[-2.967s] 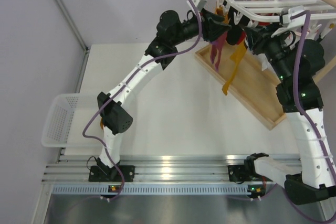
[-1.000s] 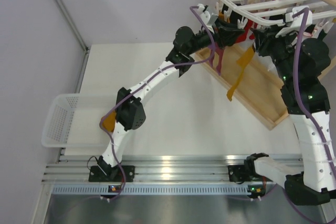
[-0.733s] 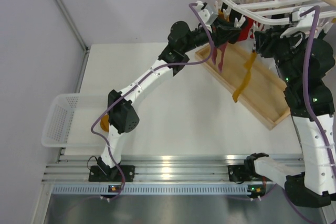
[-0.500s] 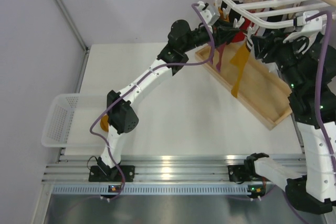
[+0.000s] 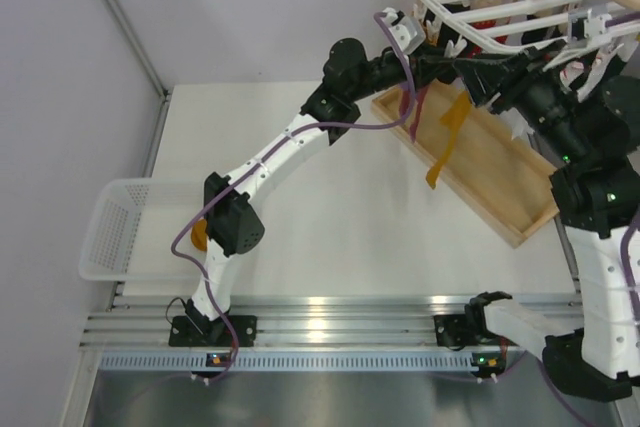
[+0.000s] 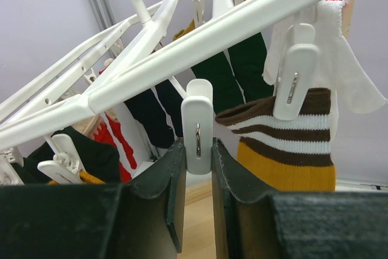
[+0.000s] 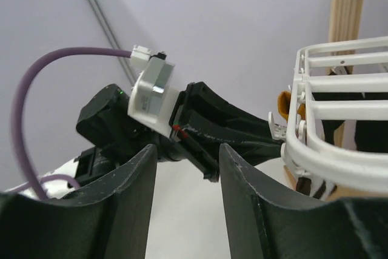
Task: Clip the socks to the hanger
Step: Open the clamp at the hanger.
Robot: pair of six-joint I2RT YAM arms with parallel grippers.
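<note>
Two grippers meet under the near-left corner of the hanger (image 5: 500, 9), in the upper right of the overhead view. Left gripper (image 6: 198, 150) has its jaws clamped on a white clip (image 6: 197, 116) dangling from a bar. Right gripper (image 7: 187, 153) has its jaws apart, with nothing between them. One mustard sock (image 5: 443, 142) hangs limp below that corner, over the wooden tray (image 5: 500, 187); what holds its top is hidden.

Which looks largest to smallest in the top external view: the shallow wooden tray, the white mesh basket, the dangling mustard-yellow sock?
1. Shallow wooden tray, partly hidden
2. White mesh basket
3. Dangling mustard-yellow sock, clearly smallest
</note>
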